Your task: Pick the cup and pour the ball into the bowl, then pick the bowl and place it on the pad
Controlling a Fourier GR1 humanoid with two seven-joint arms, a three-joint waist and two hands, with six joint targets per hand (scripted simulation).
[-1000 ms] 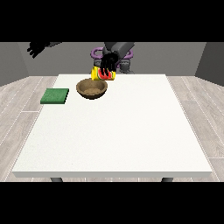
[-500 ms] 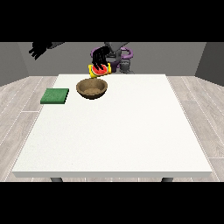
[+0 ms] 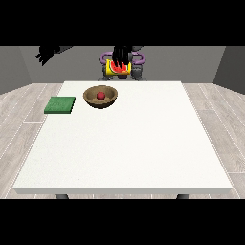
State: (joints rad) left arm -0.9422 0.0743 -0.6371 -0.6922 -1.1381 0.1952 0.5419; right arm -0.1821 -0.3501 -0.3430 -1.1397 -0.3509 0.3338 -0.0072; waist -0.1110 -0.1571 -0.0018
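A brown wooden bowl point(image 3: 89, 97) stands on the white table near its far edge, with a red ball point(image 3: 101, 95) lying inside it. Behind and above the bowl, the hand at the view's right point(image 3: 121, 56) is shut on a yellow and red cup point(image 3: 115, 70), which hangs in the air in front of the robot's body. To the left of the bowl, a flat green pad point(image 3: 60, 105) lies on the table. The hand at the view's left point(image 3: 46, 54) is raised well above the table's far left corner, with relaxed fingers and nothing in it.
The table point(image 3: 129, 148) stretches wide and white towards the camera. The robot's torso point(image 3: 136, 67) stands just behind the far edge. Grey plank floor surrounds the table.
The hand holding the cup has risen and drawn back from over the bowl towards the robot. The red ball now shows inside the bowl. The other hand has barely moved.
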